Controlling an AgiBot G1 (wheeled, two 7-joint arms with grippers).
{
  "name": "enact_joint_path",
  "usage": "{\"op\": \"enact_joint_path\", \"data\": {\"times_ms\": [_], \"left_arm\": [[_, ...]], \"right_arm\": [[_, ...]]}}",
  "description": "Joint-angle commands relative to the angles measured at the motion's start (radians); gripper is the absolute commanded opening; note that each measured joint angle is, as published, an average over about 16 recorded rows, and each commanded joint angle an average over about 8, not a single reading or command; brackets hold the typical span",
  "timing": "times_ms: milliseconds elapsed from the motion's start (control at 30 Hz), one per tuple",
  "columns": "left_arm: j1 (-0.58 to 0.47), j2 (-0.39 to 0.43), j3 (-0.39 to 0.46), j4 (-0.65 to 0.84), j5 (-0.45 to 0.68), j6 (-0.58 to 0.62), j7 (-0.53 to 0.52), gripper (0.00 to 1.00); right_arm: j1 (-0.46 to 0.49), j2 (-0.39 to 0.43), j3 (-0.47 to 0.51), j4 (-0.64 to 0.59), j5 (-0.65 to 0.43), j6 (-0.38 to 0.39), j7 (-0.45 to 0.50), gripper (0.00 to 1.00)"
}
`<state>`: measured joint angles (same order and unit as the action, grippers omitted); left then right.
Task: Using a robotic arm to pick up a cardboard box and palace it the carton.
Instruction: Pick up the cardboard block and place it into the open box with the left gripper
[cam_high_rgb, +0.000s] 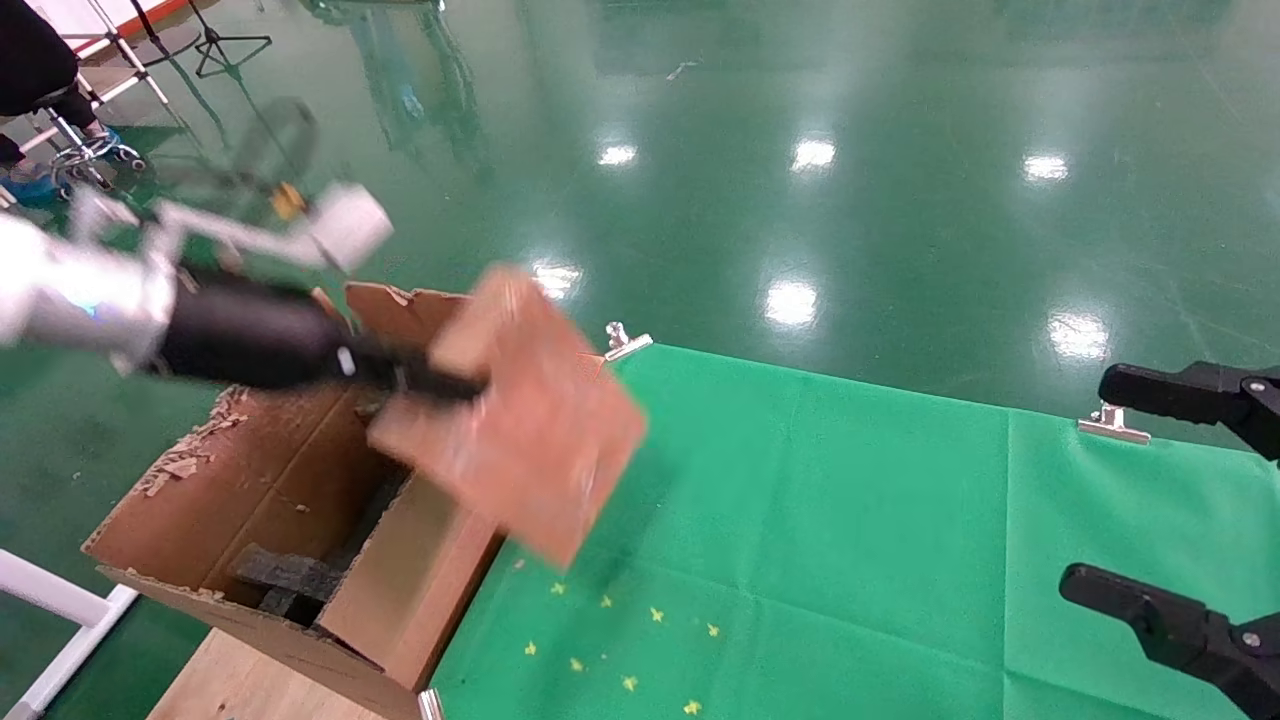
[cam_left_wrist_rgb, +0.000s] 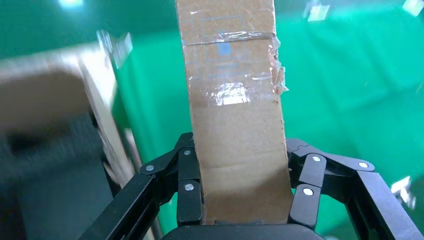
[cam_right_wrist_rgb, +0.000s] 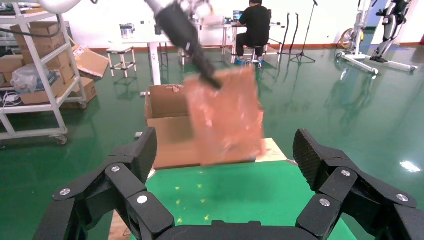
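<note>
My left gripper (cam_high_rgb: 450, 385) is shut on the cardboard box (cam_high_rgb: 520, 420), a flat, scuffed reddish-brown box held tilted in the air. It hangs over the right wall of the carton (cam_high_rgb: 290, 470) and the green cloth's left edge. In the left wrist view the box (cam_left_wrist_rgb: 232, 100) stands between the black linked fingers (cam_left_wrist_rgb: 189, 175), with clear tape across it, and the carton (cam_left_wrist_rgb: 50, 90) lies to one side. The right wrist view shows the box (cam_right_wrist_rgb: 227, 120) in front of the carton (cam_right_wrist_rgb: 167, 135). My right gripper (cam_high_rgb: 1130, 495) is parked open at the far right, nothing between its fingers (cam_right_wrist_rgb: 226, 150).
A green cloth (cam_high_rgb: 850, 520) covers the table, held by metal clips (cam_high_rgb: 625, 342) (cam_high_rgb: 1112, 425), with small yellow marks (cam_high_rgb: 610, 640) near the front. Black foam (cam_high_rgb: 285, 575) lies inside the carton. A white frame (cam_high_rgb: 60, 610) stands at lower left. A seated person (cam_right_wrist_rgb: 257, 25) is far behind.
</note>
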<state>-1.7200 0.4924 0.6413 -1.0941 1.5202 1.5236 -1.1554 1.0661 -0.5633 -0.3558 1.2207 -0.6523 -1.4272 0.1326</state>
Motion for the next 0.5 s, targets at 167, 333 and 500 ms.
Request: {"op": "enact_joint_path", "data": {"times_ms": [167,333,500], "left_arm": [[-0.148,-0.006,-0.038,0.159,0.034,-0.002,0.124,0.00],[-0.240,-0.015,-0.019,0.287,0.153,-0.025,0.246,0.00],[-0.295,-0.029,0.007,0.436,0.251,-0.056,0.365,0.00]], "right_arm": [[0.000,0.000,0.000,0.000,0.000,0.000,0.000,1.00],[0.000,0.000,0.000,0.000,0.000,0.000,0.000,1.00],[0.000,0.000,0.000,0.000,0.000,0.000,0.000,1.00]]}}
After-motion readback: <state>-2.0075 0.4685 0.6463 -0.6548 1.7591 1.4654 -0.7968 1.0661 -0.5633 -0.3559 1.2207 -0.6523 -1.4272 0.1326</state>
